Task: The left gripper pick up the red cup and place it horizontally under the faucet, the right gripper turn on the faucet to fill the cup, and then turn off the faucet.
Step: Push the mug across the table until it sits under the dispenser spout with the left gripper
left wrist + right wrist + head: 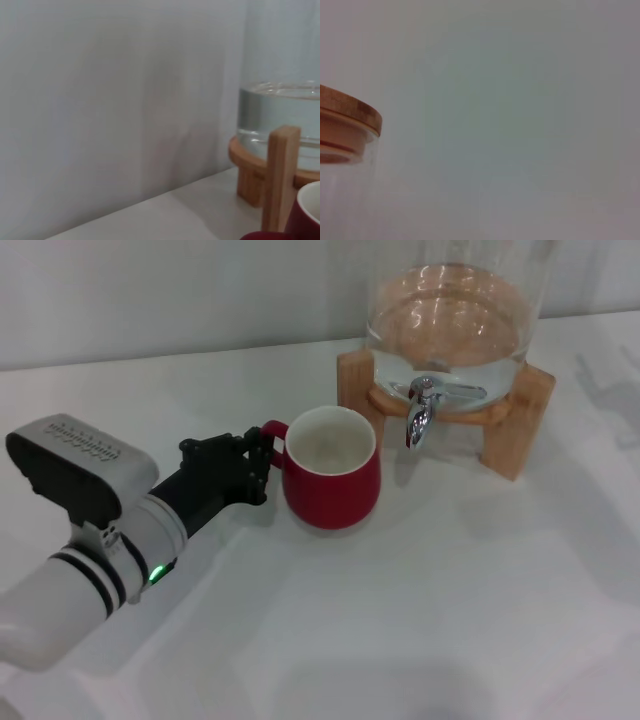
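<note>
I see the cup (pixel 331 483), shiny red, fat at the bottom and cream inside, upright near the table's (pixel 450 620) back edge. My left gripper (pixel 258 465) is closed on its small loop handle. The chrome faucet (pixel 421 412) hangs just beside it, on a glass jar (pixel 455 310) in a wooden stand (pixel 520 410).

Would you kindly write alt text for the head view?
The left gripper meets the handle of an upright red cup on a white table. The cup stands just left of the faucet on a wooden-stand glass dispenser.
</note>
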Controlling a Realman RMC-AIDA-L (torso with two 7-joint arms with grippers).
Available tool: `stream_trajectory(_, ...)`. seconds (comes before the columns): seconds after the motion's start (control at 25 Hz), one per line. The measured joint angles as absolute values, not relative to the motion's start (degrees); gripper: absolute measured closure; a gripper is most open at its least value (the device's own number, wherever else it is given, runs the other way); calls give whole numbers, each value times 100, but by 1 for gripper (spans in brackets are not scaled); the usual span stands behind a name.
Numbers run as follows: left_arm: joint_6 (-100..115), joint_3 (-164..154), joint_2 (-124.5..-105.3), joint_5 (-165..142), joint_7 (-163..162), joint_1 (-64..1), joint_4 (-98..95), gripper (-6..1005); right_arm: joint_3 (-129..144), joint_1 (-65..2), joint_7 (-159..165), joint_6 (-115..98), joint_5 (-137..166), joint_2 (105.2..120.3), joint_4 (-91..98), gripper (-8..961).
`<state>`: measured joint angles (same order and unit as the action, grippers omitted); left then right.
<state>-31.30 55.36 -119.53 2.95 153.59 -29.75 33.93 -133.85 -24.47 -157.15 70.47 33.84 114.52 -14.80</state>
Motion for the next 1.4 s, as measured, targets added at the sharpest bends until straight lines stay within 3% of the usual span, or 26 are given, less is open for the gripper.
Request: stream_trajectory(1.4,-2355,4887,-11969,291,14792,-3690,3415,895,-13193,-2435,-15715,7320,3393,11467,-1474,279)
